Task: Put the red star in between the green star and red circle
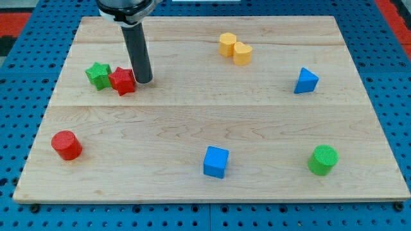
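The red star (122,81) lies at the view's upper left, touching the green star (98,75) on its left side. The red circle (67,145) stands apart near the view's lower left, well below both stars. My tip (144,81) rests on the board just right of the red star, at or very near its right edge. The dark rod rises from there toward the view's top.
A yellow double-lobed block (234,49) sits at the top centre. A blue triangle (306,81) is at the right. A blue cube (216,162) is at the bottom centre and a green cylinder (322,160) at the lower right. The wooden board (205,109) lies on a blue surface.
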`<state>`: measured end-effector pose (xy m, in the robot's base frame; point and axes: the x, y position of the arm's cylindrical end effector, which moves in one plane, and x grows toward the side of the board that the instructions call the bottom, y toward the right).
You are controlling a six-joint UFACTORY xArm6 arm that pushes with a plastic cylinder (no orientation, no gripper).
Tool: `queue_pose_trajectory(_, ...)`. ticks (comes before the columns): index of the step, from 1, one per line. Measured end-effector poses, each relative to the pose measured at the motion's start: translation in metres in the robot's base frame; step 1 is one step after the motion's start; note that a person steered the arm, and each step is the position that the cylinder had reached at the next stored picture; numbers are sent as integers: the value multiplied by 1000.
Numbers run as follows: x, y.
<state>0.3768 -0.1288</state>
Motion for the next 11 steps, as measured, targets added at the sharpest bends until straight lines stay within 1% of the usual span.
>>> queue_pose_trajectory(1,-12,-12)
queue_pose_trajectory(2,4,-34)
queue_pose_trajectory(3,35,-43)
queue_pose_trajectory(4,3,-32)
queue_pose_trajectory(5,2,-58)
queue_pose_trajectory(6,70,-62)
queue_pose_trajectory(7,79,-48)
queue_pose_trajectory(8,55,-26)
queue_pose_trajectory(10,48,-103)
queue_pose_trajectory(11,72,-96)
